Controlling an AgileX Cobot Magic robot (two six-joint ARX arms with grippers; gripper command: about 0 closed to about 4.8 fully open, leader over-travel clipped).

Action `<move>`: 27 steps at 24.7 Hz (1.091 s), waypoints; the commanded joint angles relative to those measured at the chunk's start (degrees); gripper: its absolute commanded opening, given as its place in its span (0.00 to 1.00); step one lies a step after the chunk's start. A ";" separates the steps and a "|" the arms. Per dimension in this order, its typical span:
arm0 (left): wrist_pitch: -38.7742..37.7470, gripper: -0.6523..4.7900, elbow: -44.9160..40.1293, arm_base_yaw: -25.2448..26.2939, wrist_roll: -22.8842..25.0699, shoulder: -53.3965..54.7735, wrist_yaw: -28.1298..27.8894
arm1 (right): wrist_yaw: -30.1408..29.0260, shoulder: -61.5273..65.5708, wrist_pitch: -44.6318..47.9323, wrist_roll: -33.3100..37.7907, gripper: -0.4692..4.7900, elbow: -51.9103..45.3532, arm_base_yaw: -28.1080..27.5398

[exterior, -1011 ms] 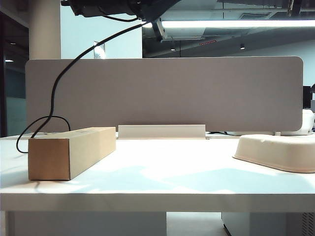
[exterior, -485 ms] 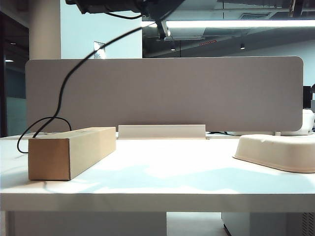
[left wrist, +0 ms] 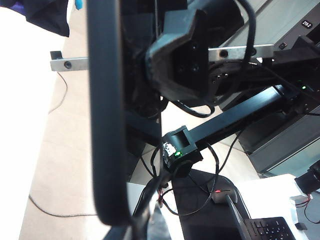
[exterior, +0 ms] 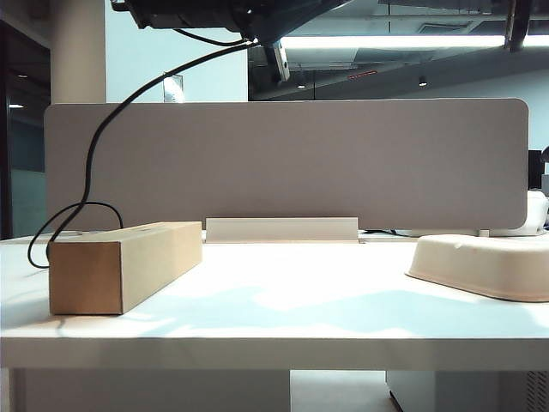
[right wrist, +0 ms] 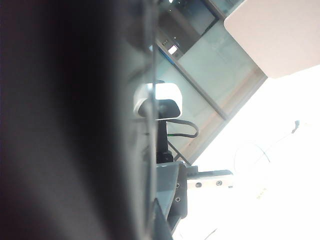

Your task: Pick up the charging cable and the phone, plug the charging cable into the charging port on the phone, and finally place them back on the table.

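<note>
The black charging cable (exterior: 94, 146) climbs from behind the cardboard box to the picture's top edge, where both arms form a dark mass (exterior: 214, 10) high above the table (exterior: 283, 343). In the left wrist view the phone (left wrist: 105, 125) is a dark, blurred upright slab whose rounded end comes down to my left gripper (left wrist: 142, 227), which is shut and mostly cut off. The right gripper (left wrist: 185, 55) is the black block beside the slab. In the right wrist view the phone (right wrist: 60, 125) fills the near side as a dark blur, gripped shut. The charging port is hidden.
A tan cardboard box (exterior: 120, 262) lies on the table's left and a pale moulded tray (exterior: 485, 266) at the right edge. A grey divider panel (exterior: 343, 163) runs along the back with a low white block (exterior: 281, 229) at its foot.
The hanging cable swayed to the right and came back. The dark arm mass at the top edge shifted slightly as the wrists turned. Both grips stay as they were.
</note>
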 commanded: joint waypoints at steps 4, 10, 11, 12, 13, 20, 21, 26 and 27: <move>-1.73 0.21 0.72 -0.07 0.94 -0.39 0.42 | 0.57 -0.04 -2.19 -2.27 0.07 -0.15 0.31; -15.93 0.53 0.72 3.91 8.79 -0.50 -5.97 | 13.55 -0.04 -7.10 -7.52 0.07 -0.15 0.28; -18.34 0.53 0.72 5.38 9.27 -0.50 -6.58 | 17.51 -0.04 -9.99 -8.83 0.07 -0.15 0.28; -19.71 0.53 0.72 6.32 9.27 -0.50 -7.32 | 20.37 -0.04 -12.22 -9.18 0.07 -0.15 0.28; -22.05 0.53 0.74 7.78 9.27 -0.57 -8.92 | 24.81 -0.02 -16.11 -9.40 0.07 -0.17 0.28; -27.78 0.11 0.72 12.57 14.36 -3.32 -16.26 | 29.73 3.13 -24.74 -9.42 0.07 -0.17 0.28; -27.85 0.11 0.72 12.79 14.82 -3.80 -16.81 | 29.68 3.96 -24.94 -9.33 0.07 -0.17 0.28; -28.50 0.11 0.72 12.74 17.25 -9.11 -31.47 | 29.81 13.03 -24.48 -6.86 0.07 -0.17 0.28; -28.52 0.11 0.72 12.74 17.22 -9.46 -32.30 | 29.99 13.97 -24.44 -6.82 0.07 -0.17 0.28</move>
